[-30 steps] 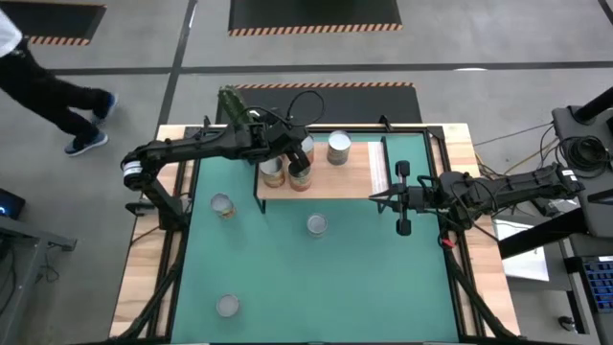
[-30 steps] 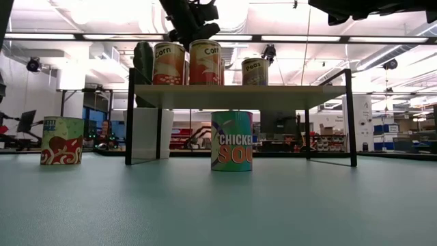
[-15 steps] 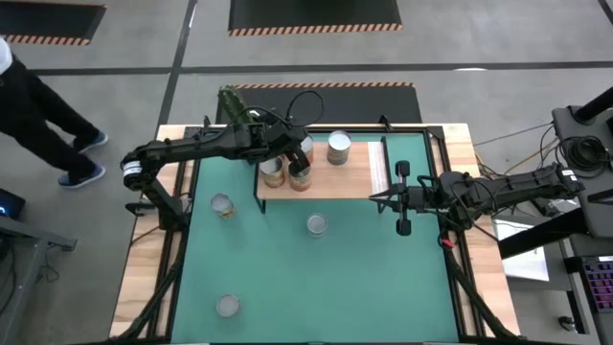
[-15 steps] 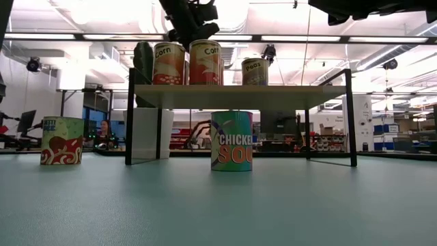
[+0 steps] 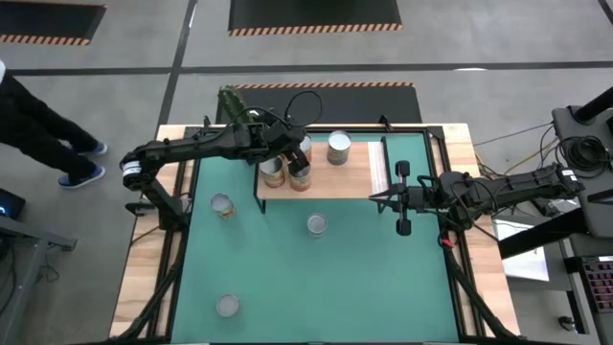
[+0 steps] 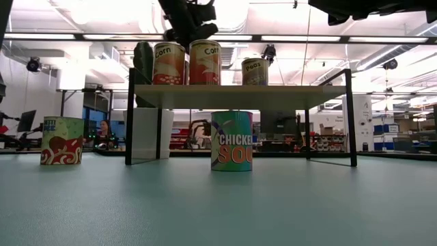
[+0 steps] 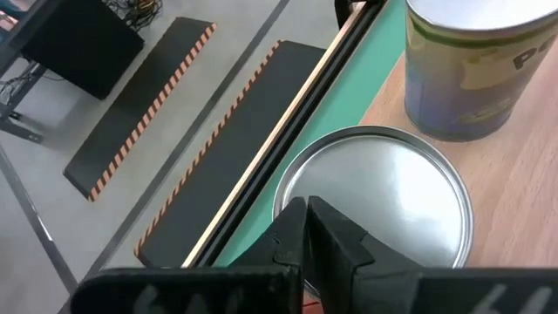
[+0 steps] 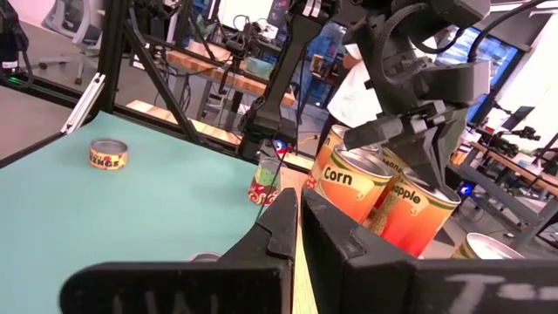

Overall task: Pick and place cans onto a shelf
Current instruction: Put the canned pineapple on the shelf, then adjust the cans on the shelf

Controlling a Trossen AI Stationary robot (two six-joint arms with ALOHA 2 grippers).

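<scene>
At the far left edge of the high view a person (image 5: 38, 120) stands on the grey floor. On the green mat (image 5: 316, 278) three cans remain: one low in the frame (image 5: 227, 305), one at left centre (image 5: 222, 204), one mid-frame (image 5: 317, 224). The left gripper (image 5: 298, 153), fingers pressed together and holding nothing, hovers above the cans (image 5: 273, 172) standing on the shelf (image 5: 345, 177) in the upper middle. The right gripper (image 5: 375, 199), fingers likewise pinched together and empty, hangs at the shelf's right end.

Corn cans (image 6: 169, 63), Peas can (image 6: 255, 71), perhaps
</scene>
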